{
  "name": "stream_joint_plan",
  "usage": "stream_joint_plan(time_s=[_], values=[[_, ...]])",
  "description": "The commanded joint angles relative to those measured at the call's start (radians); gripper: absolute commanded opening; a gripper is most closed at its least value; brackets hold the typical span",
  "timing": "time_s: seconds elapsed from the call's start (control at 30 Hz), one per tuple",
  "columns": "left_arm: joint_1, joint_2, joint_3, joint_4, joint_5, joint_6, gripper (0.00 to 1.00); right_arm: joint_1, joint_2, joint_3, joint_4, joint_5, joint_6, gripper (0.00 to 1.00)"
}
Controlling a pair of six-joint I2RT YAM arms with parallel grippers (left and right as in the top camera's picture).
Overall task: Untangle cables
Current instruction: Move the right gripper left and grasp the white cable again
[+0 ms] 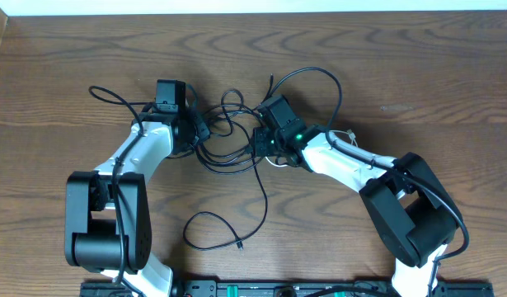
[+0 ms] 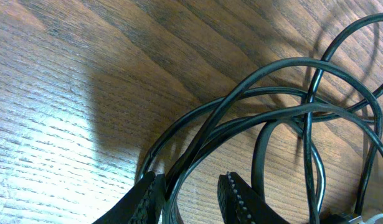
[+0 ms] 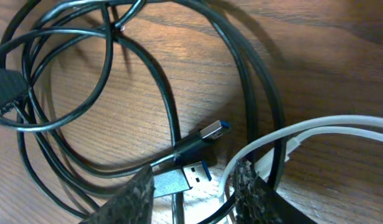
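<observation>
Black cables (image 1: 233, 132) lie tangled at centre of the overhead view; white cable (image 3: 359, 119) runs to the right. Judged light, limp and slippery, so best taken at a plug. Left gripper (image 2: 191, 196) stands parted astride black strands. Right gripper (image 3: 194, 190) stands parted around silver plug (image 3: 169, 182), unclamped.

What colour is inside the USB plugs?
Blue; the USB plugs show best in the right wrist view.
</observation>
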Motion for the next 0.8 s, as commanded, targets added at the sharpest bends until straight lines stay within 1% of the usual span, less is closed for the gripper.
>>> stream_joint_plan(time_s=[0.0, 0.13, 0.33, 0.47, 0.57, 0.63, 0.67, 0.7, 0.77], values=[[-0.002, 0.007, -0.001, 0.002, -0.009, 0.006, 0.33, 0.007, -0.011, 0.003, -0.01, 0.043, 0.031, 0.43], [-0.002, 0.007, -0.001, 0.002, -0.009, 0.006, 0.33, 0.015, 0.013, 0.003, -0.024, 0.091, 0.056, 0.46], [-0.002, 0.007, -0.001, 0.002, -0.009, 0.006, 0.33, 0.024, 0.077, 0.003, -0.046, 0.217, 0.071, 0.44], [-0.002, 0.007, -0.001, 0.002, -0.009, 0.006, 0.33, 0.014, 0.085, 0.003, -0.113, 0.289, 0.07, 0.38], [-0.002, 0.007, -0.001, 0.002, -0.009, 0.006, 0.33, 0.004, 0.085, 0.003, -0.148, 0.328, 0.069, 0.37], [-0.002, 0.007, -0.001, 0.002, -0.009, 0.006, 0.33, -0.007, 0.085, 0.003, -0.148, 0.305, 0.069, 0.37], [-0.002, 0.007, -0.001, 0.002, -0.009, 0.006, 0.33, -0.017, 0.079, 0.003, -0.123, 0.241, 0.025, 0.38], [-0.002, 0.007, -0.001, 0.002, -0.009, 0.006, 0.33, -0.023, 0.071, 0.004, -0.118, 0.22, 0.008, 0.38], [-0.002, 0.007, -0.001, 0.002, -0.009, 0.006, 0.33, -0.033, 0.056, 0.005, -0.122, 0.217, 0.01, 0.38]])
